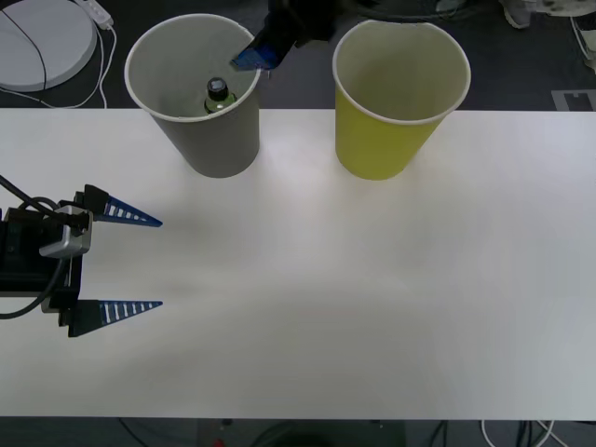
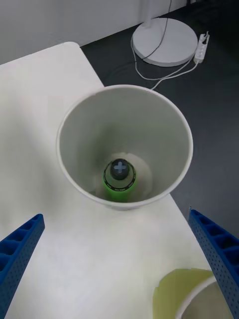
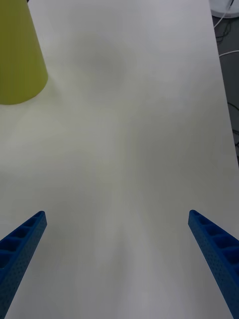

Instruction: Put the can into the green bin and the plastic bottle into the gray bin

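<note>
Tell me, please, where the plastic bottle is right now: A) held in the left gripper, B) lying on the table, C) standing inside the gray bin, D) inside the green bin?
C: the plastic bottle stands upright on the floor of the gray bin, cap up, with the open right gripper above it.

- Front view: high, looking forward and down across the white table [image 1: 372,307].
- Right wrist view: straight down into the gray bin [image 2: 79,129], also in front view.
- Left wrist view: low over the table, green bin [image 3: 17,60] shared.
</note>
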You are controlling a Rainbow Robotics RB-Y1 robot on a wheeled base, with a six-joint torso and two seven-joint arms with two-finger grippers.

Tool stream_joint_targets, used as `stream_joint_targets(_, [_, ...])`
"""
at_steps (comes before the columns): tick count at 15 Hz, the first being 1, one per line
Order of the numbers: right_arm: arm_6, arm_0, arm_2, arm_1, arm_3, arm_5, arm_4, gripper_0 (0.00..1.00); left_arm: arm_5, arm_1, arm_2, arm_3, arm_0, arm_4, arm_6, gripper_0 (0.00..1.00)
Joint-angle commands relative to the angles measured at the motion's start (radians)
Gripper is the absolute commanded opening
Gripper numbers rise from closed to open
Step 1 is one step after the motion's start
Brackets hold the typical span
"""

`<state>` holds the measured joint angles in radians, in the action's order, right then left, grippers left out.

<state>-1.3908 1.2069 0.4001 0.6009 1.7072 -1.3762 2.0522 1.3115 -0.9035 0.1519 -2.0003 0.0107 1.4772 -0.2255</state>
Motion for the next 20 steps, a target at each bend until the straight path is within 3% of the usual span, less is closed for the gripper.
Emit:
stream_joint_targets(1, [0.001, -0.098, -0.044, 0.043, 0.127, 0.0, -0.03, 1.0, 0.0, 0.0, 0.0, 0.0, 0.0, 0.0, 0.0, 1.0])
stream_joint_targets(8, [0.104, -0.379, -0.179, 0.108, 0.367, 0.029, -0.119, 1.0, 0.0, 0.0, 0.0, 0.0, 0.0, 0.0, 0.0, 1.0])
stream_joint_targets(11, [0.156, -0.543, -0.199, 0.151, 0.468, 0.144, -0.138, 1.0, 0.0, 0.0, 0.0, 0.0, 0.0, 0.0, 0.0, 1.0])
stream_joint_targets(14, [0.253, -0.675, -0.224, 0.181, 0.534, 0.212, -0.159, 1.0, 0.0, 0.0, 0.0, 0.0, 0.0, 0.0, 0.0, 1.0])
stream_joint_targets(18, [0.303, -0.828, -0.288, 0.204, 0.629, 0.217, -0.185, 1.0, 0.0, 0.0, 0.0, 0.0, 0.0, 0.0, 0.0, 1.0])
stream_joint_targets(20, [0.403, -0.911, -0.325, 0.215, 0.641, 0.227, -0.231, 1.0, 0.0, 0.0, 0.0, 0.0, 0.0, 0.0, 0.0, 1.0])
